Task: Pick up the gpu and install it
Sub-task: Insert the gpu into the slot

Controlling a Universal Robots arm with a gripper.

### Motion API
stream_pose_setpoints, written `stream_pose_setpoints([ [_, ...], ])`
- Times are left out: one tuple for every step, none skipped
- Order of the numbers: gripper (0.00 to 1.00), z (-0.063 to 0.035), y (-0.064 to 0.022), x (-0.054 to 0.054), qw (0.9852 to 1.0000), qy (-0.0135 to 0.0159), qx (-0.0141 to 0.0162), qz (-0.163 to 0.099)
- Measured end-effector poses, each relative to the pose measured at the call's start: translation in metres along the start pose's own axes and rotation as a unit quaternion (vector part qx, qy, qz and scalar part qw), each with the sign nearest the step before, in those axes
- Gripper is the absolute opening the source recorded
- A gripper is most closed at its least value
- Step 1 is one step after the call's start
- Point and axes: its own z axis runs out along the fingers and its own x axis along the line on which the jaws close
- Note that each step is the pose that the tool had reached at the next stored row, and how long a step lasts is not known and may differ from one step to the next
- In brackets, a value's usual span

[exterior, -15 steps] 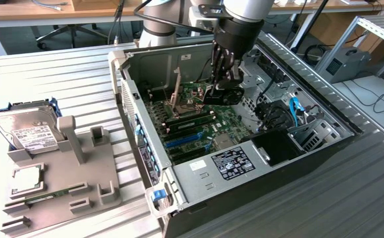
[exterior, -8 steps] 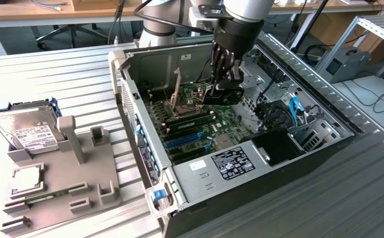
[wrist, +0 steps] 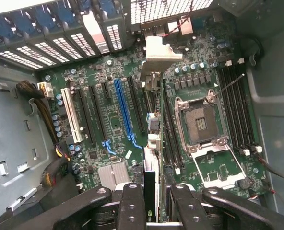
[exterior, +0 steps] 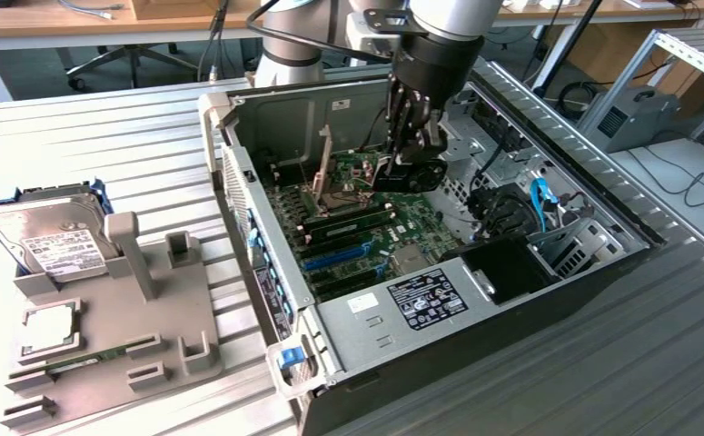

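The robot arm (exterior: 291, 36) has thick round links in light silver-grey, with a smooth and slightly glossy surface; its wide base column stands behind the open computer case (exterior: 449, 300); a black cable (exterior: 282, 14) curves in a loop between the base column and the wrist; the wrist part above the case is a black cylinder with a black bracket plate on its top; below it the gripper (exterior: 410, 136) is made of black and dark metal bars, long and narrow, with small joints; in the wrist view the gripper (wrist: 151, 203) shows black rounded fingers (wrist: 131, 206) with round screw heads near their upper ends, and dark curved links on both sides.
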Motion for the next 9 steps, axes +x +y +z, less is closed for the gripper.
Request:
stream_pose_setpoints([
  [0.26,0.0,0.0,0.0,1.0,0.0,0.0,-0.001],
  [0.26,0.0,0.0,0.0,1.0,0.0001,0.0,-0.002],
  [0.26,0.0,0.0,0.0,1.0,0.0001,-0.0001,-0.003],
  [0.26,0.0,0.0,0.0,1.0,0.0001,-0.0001,-0.003],
  [0.26,0.0,0.0,0.0,1.0,0.0002,-0.0001,-0.004],
  [0.26,0.0,0.0,0.0,1.0,0.0002,-0.0001,-0.005],
  [0.26,0.0,0.0,0.0,1.0,0.0002,-0.0001,-0.006],
  [0.26,0.0,0.0,0.0,1.0,0.0003,-0.0001,-0.007],
  [0.26,0.0001,0.0,0.0,1.0,0.0003,-0.0002,-0.008],
])
